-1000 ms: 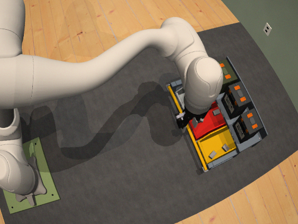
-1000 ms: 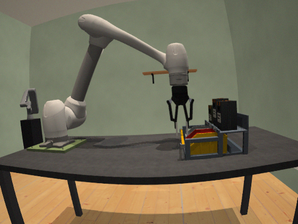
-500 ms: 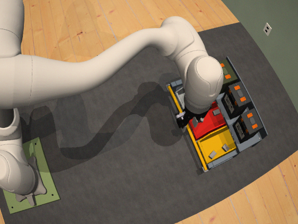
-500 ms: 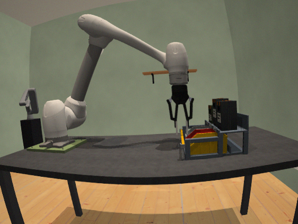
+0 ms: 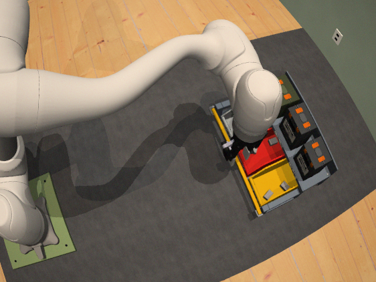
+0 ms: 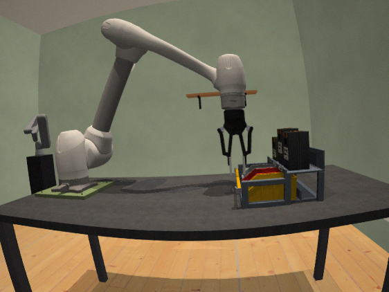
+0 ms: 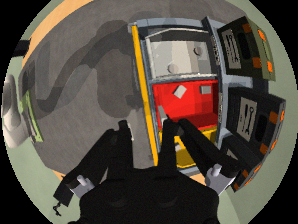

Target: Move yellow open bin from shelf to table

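Observation:
The yellow open bin sits at the near end of the shelf's lower level, with two grey parts inside. It also shows in the side view and, partly hidden by a finger, in the wrist view. A red bin stands beside it, and a pale grey bin beyond that. My gripper hangs pointing down over the shelf's front edge at the red bin. Its fingers are partly apart and empty, just above the yellow front rail.
The blue-grey shelf frame has a yellow rail along its front. Black boxes with orange tabs stand on its upper level, with an olive bin at the far end. My base stands on a green plate at the left.

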### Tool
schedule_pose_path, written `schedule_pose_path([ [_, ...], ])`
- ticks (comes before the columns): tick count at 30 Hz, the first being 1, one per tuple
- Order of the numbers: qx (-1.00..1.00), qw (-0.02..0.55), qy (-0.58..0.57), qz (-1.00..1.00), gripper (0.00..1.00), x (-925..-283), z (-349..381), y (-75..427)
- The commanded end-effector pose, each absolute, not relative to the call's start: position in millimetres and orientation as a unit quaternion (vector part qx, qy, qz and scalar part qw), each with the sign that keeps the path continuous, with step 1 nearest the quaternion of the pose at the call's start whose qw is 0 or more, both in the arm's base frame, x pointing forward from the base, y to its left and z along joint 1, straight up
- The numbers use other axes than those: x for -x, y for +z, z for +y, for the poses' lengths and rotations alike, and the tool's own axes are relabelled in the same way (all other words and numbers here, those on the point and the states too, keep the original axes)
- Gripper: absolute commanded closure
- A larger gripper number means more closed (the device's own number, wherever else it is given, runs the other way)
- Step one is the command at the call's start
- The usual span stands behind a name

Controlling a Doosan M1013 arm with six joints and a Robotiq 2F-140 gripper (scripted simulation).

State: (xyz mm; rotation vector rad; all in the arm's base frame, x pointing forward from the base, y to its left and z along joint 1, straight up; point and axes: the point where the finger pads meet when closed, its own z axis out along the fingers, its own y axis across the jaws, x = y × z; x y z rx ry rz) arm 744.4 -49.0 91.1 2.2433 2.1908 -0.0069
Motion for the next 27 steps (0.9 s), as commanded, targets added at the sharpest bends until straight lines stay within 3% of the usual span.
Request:
schedule_pose_path([
  [1,-0.715,0.003,-0.002,0.699,0.72,-744.4,-49.0,91.3],
  [27,-0.715,0.003,-0.002,0.699,0.72,-744.4,-49.0,94.5],
])
